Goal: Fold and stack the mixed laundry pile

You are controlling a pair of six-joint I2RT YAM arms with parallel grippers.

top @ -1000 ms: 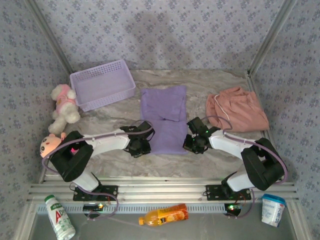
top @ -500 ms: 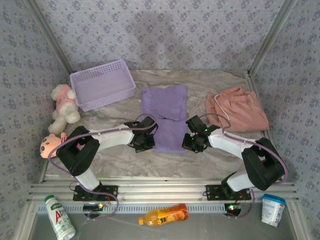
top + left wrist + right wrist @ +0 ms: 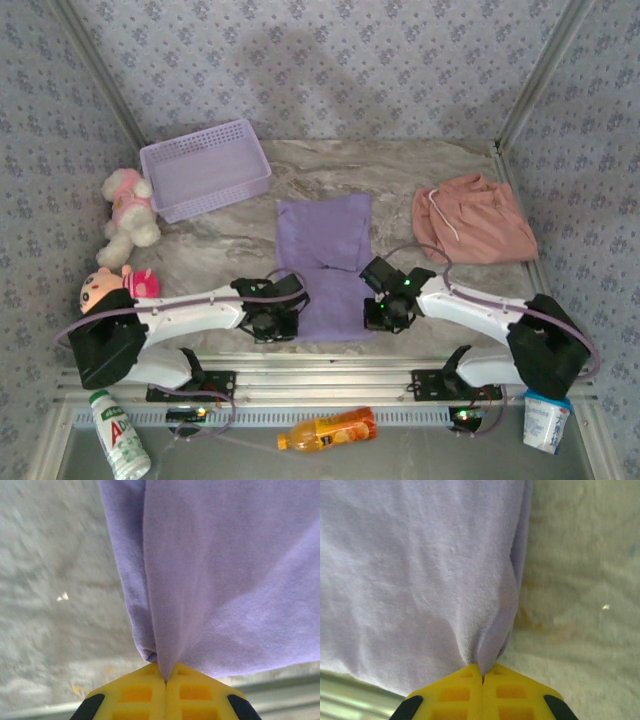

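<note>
You pulled soft lavender-purple cloth T-shirt (image 3: 325, 250) nearer; jaws of left gripper (image 3: 165, 680), right gripper (image 3: 482, 677) clenched its hem; straightened for folding.

A: Top view, T-shirt (image 3: 325, 250) near corners?
B: Hidden under left gripper (image 3: 280, 322) and right gripper (image 3: 380, 315), around 6 o'clock. Pinch too small to tell there.
A: Wrist views?
B: T-shirt runs off at 12 o'clock in both. Yellow fingers (image 3: 140, 695) cut at 6. Table (image 3: 50, 605) blurred.

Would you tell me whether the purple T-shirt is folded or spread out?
Partly folded: the T-shirt lies as a narrow strip with overlapping layers.
</note>
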